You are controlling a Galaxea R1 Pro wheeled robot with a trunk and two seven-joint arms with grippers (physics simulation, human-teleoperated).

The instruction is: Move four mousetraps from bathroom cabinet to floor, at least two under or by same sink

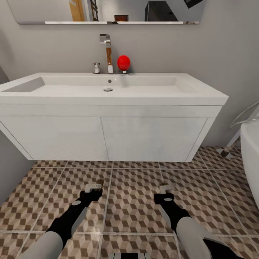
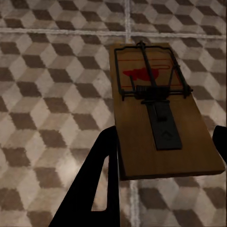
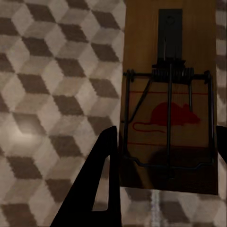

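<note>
Cube-patterned bathroom floor (image 1: 136, 201) tiles in brown, beige and dark tones, ruled by pale grout lines, spread beneath both arms in the head view. Nearest the camera, the left gripper (image 1: 94, 187) and the right gripper (image 1: 164, 189) point down toward the tiles, well apart from each other, each in front of the vanity. Seen from the left wrist, the left gripper (image 2: 163, 142) has its jaws set narrowly on either side of a mousetrap (image 2: 158, 109), a tan wooden board with a dark wire bar, a spring and a red mouse print; one dark finger (image 2: 101, 175) lies against the board's edge and the other shows at the frame edge. Seen from the right wrist, the right gripper (image 3: 165, 146) likewise brackets a second mousetrap (image 3: 168, 94), its red mouse outline plain under the wire, with one dark finger (image 3: 101, 175) beside the board. Whether either board touches the tiles cannot be told. Beyond the grippers stands the bathroom sink (image 1: 108, 136), a wide white vanity with flat handle-less doors and a shallow basin. On its back edge stand a chrome faucet (image 1: 107, 52) and a red ball (image 1: 123, 62), just beside each other. Farthest, a mirror (image 1: 108, 10) hangs on the grey wall. A white bathtub (image 1: 251, 151) edges in at the right.
</note>
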